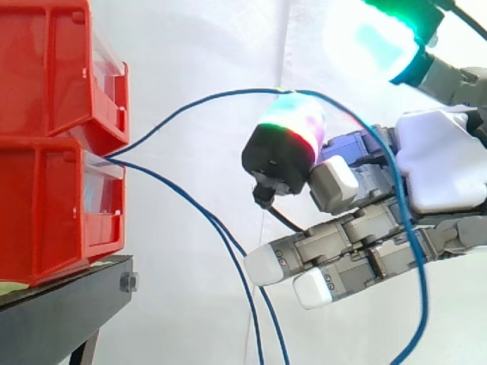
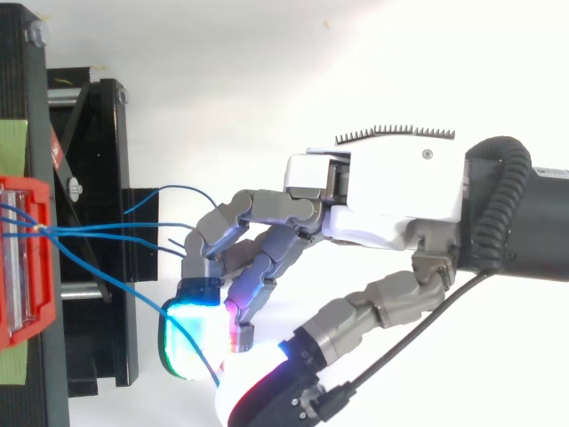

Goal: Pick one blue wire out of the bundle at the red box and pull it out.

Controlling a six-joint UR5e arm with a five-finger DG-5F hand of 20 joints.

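Observation:
Several thin blue wires (image 1: 190,204) fan out from the gap between the two stacked red bins (image 1: 46,213) at the left. One blue wire (image 1: 228,93) arcs up over a glowing fingertip (image 1: 285,141), crosses the front of my hand (image 1: 441,160) and hangs down at the right. From above, that wire (image 2: 116,286) runs from the red box (image 2: 27,191) to the green-lit fingertip (image 2: 182,342) of my hand (image 2: 400,191). My fingers reach toward the bins, loosely bent; the wire lies over them and nothing pinches it.
The bins stand on a black stand (image 1: 68,312) before a white curtain. Other blue wires (image 1: 255,319) droop below my fingers. In the top view, short wire ends (image 2: 164,191) stick out beside the black frame (image 2: 98,178).

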